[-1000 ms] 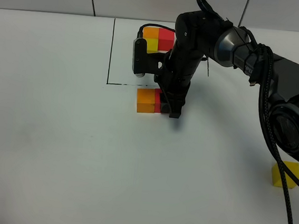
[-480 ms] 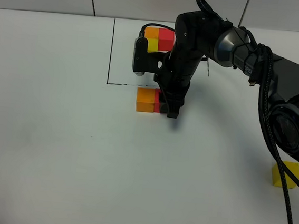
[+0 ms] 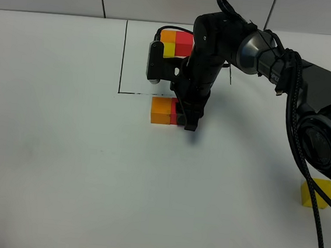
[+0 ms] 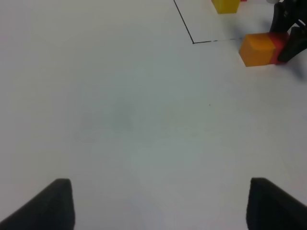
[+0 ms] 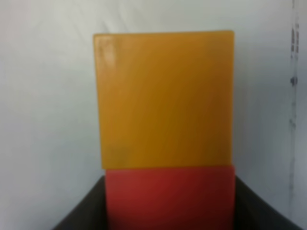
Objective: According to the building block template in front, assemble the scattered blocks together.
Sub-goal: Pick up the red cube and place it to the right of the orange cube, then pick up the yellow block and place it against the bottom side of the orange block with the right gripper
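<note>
Right gripper [image 3: 183, 117] around one red block [image 3: 174, 112]

the template [image 3: 176, 43] is sitting at the far side of the white table [image 3: 63, 149], inside a thin black drawn line: three small cubes packed tight in an l, orange at the back, red right beside it, yellow in front of the orange. just outside the near edge of that line, the loose orange cube [image 3: 161, 111] and red cube [image 3: 175, 111] are lying flat and touching side by side, red mostly hidden from above. the loose yellow cube [image 3: 316, 193] is sitting alone, well apart, near the right edge.
</note>
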`<state>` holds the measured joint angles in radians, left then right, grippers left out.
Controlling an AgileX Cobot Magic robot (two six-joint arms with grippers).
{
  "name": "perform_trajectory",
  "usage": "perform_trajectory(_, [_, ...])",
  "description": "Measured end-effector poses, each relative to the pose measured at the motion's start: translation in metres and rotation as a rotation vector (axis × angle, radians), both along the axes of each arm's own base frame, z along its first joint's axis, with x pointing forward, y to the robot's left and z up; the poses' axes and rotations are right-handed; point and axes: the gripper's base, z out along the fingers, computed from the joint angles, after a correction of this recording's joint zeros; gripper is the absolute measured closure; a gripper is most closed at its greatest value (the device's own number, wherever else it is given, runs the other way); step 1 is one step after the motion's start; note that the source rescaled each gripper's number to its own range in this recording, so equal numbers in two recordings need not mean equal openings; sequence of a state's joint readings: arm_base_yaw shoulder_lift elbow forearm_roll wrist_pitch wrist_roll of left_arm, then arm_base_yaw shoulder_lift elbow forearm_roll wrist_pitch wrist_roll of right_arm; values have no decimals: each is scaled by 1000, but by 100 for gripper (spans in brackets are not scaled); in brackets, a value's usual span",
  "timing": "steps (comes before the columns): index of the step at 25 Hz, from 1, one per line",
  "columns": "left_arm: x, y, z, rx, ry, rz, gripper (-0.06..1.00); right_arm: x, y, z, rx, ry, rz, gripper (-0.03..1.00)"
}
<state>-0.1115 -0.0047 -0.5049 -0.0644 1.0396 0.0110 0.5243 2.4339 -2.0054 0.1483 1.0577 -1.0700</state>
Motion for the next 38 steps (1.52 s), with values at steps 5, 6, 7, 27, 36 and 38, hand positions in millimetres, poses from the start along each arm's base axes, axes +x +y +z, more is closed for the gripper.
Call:
perform_trajectory(5, [0, 0, 0, 0, 0, 0, 31, 0, 0, 0, -2, -3, 13, 96])
perform_trajectory(6, [0, 0, 0, 0, 0, 0, 31, 0, 0, 0, -2, -3, 13, 96])
perform_trajectory(7, [0, 0, 0, 0, 0, 0, 31, 0, 0, 1, -1, -4, 14, 95])
perform_trajectory(27, [0, 0, 0, 1, 0, 1, 31, -14, -81, 75, -51, 25, -448, 41])
perform_trajectory(36, [0, 0, 0, 1, 0, 1, 31, -107, -166, 90, 35, -11, -1117, 41])
perform_trajectory(38, [0, 0, 0, 0, 0, 2, 31, -132, -185, 91, 37, -10, -1220, 41])
